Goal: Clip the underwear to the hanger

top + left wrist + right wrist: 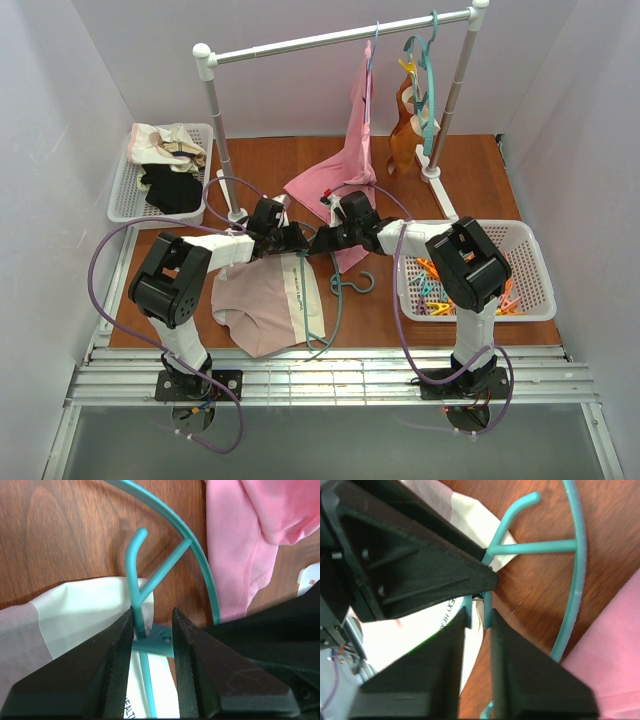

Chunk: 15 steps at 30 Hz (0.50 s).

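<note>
From above, the underwear [265, 310] lies flat on the desk [480, 170] in front of the left arm [190, 270]. The hanger [336, 310] rests along its right edge, long axis running far to near, hook turned right. The 2 arms reach in from opposite sides and meet nose to nose at the hanger's far end. That end lies directly under both sets of jaws, about equally near each. The left wrist view looks down at a slant. The left fingers [115, 675] straddle the small teal clip block where the hanger [186, 541] branches, and the block fills the narrow gap, so I judge the left jaws clenched on it. The cream panel of the underwear [75, 615] sits under and left of the clip, with the pink top [245, 540] well to the right. In the right wrist view, the right fingers [520, 675] are pinched nearly together on the same clip, teal prongs and white fabric showing in the slit. The underwear [475, 525] spreads beyond the hanger's crossbar [535, 546]. The left arm's finger [420, 575] presses in from the opposite side, tip just beside the right jaws.
</note>
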{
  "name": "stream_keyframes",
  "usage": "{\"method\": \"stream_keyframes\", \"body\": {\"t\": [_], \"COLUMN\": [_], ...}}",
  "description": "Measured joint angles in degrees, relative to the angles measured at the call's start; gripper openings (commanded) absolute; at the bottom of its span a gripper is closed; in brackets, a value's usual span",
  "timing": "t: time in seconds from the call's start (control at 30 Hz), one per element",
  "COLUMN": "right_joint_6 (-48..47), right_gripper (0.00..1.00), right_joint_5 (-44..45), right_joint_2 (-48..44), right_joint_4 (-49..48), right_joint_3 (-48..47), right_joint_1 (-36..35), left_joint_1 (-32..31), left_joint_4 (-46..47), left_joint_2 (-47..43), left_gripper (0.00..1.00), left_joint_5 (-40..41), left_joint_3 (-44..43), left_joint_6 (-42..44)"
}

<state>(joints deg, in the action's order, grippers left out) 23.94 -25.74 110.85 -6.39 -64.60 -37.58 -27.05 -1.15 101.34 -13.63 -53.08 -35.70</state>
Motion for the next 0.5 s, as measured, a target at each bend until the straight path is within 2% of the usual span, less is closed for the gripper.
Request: {"method": "stream_keyframes", "body": {"t": [0.03,0.07,0.27,0.4,0.5], "right_joint_6": [-0.07,-0.07,-0.48,-0.57,-0.66], "right_gripper": [0.22,0.29,0.48,0.56,0.61], "right_joint_5": [0.28,0.48,2.93,4.09,4.85], "right_joint_2": [0.09,0.17,0.26,0.26,0.26], "right_joint_4": [0.33,0.5,2.4,3.3,3.48], "right_joint_3": [-0.2,-0.26,-0.26,-0.24,-0.17], "right_joint_1": [-0.02,-0.02,-0.02,-0.02,-0.02], "left_joint_1": [0.0,0.0,-0.13,-0.17,-0.17], "left_joint_4": [-0.04,-0.11,-0.59,-0.72,-1.18], "left_joint_2": [0.0,0.0,0.0,0.0,-0.22], "left_gripper": [0.27,0.28,0.31,0.37,0.46], "left_joint_5": [-0.11,-0.24,-1.31,-1.44,-1.33], "left_joint_3": [0.0,0.0,0.0,0.0,0.0], "left_joint_6": [0.02,0.0,-0.02,0.28,0.66]}}
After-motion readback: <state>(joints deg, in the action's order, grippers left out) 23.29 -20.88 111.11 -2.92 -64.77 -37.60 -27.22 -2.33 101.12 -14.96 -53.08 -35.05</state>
